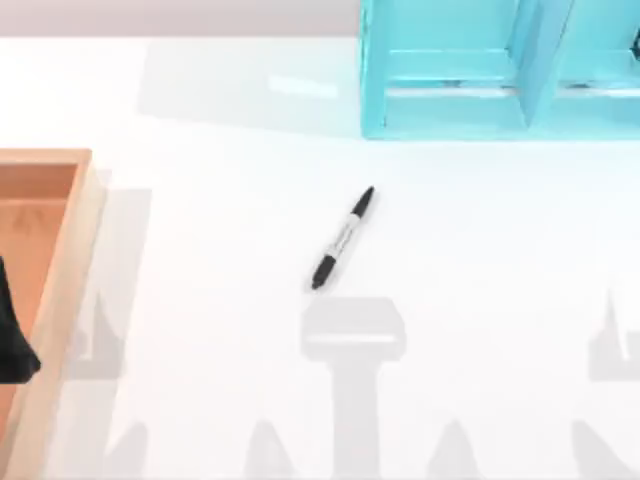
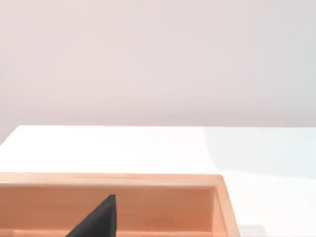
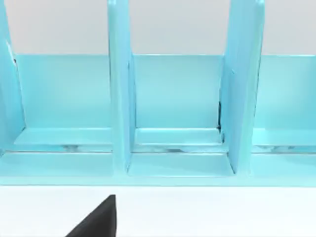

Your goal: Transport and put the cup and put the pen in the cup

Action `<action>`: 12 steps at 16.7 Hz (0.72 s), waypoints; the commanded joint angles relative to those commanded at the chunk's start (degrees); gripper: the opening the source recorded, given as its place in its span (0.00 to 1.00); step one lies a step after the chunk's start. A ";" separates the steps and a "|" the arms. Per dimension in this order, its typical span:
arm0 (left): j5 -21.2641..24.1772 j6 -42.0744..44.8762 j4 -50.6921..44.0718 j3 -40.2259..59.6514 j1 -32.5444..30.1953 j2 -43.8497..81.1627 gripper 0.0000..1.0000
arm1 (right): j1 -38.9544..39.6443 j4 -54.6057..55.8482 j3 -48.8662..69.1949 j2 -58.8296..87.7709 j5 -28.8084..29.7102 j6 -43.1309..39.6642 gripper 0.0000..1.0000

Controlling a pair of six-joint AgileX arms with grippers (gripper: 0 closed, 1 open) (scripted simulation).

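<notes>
Lying flat near the middle of the table (image 1: pixel 220 230), the pen (image 1: pixel 343 239) is slanted, with one black end toward the far edge and the other toward the near edge. Nothing touches it. A cup cannot be found on the table surface in these pictures, so I cannot say where it stands.

Toward the far right corner there is a blue rack (image 1: pixel 500 70) with upright dividers; the right wrist view looks into its compartments (image 3: pixel 177 98), and they seem to hold nothing. At the left edge sits a wooden tray (image 1: pixel 70 260).

The left gripper (image 1: pixel 15 345) appears as a dark shape over the tray at the left edge, and a dark tip (image 2: pixel 98 219) of it also shows in the left wrist view against the tray wall. A similar dark tip (image 3: pixel 98 219) of the right gripper shows in the right wrist view, in front of the rack. For both I cannot tell how wide the fingers are.

I judge that the task is at its very start: nothing is held yet. The next move calls for locating the cup first, then reaching for it.
</notes>
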 joint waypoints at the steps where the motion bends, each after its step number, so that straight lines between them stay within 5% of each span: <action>1: 0.00 0.00 0.00 0.00 0.00 0.00 1.00 | 0.00 0.00 0.00 0.00 0.00 0.00 1.00; 6: -0.03 1.26 -5.79 5.96 1.20 6.09 1.00 | 0.00 0.00 0.00 0.00 0.00 0.00 1.00; 12: -0.13 5.10 -25.73 28.79 4.70 32.39 1.00 | 0.00 0.00 0.00 0.00 0.00 0.00 1.00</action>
